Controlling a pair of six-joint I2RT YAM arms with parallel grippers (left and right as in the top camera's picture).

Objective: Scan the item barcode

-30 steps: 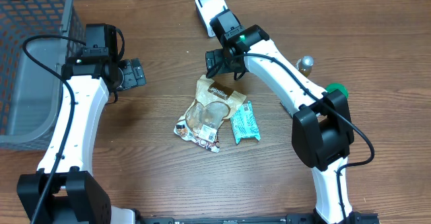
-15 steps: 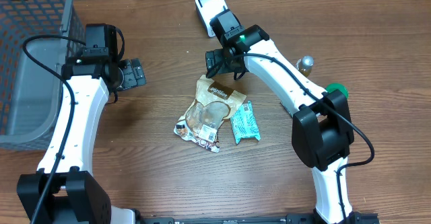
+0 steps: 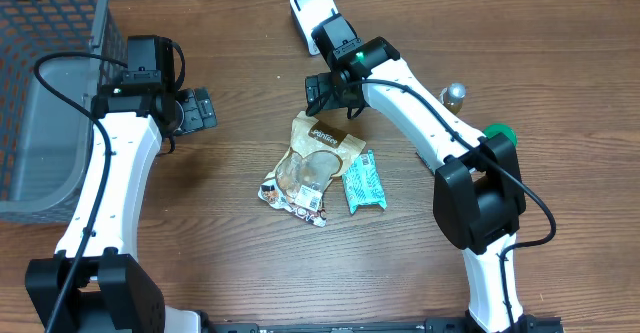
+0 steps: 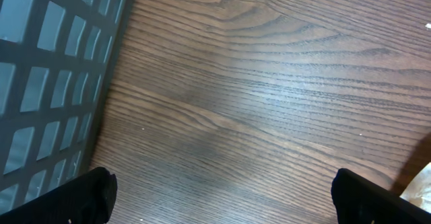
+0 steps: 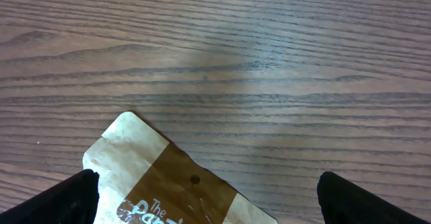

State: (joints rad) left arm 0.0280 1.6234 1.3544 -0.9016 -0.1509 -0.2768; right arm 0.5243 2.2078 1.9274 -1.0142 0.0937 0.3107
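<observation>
The snack pouch [image 3: 308, 165] is laid flat on the desk [image 3: 230, 233]. The right pincer [image 3: 328, 95] is held wide open at the pouch's top edge. The left pincer [image 3: 198, 108], equally open, is held well apart from it.

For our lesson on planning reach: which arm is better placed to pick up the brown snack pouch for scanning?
Likely right: the right gripper, open, hovers at the pouch's top edge; the left gripper sits far off beside the basket.

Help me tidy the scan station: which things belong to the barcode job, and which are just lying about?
Job: brown snack pouch, teal bar, white device, probably the scanner.
Lying about: grey basket, small bottle, green object.
</observation>
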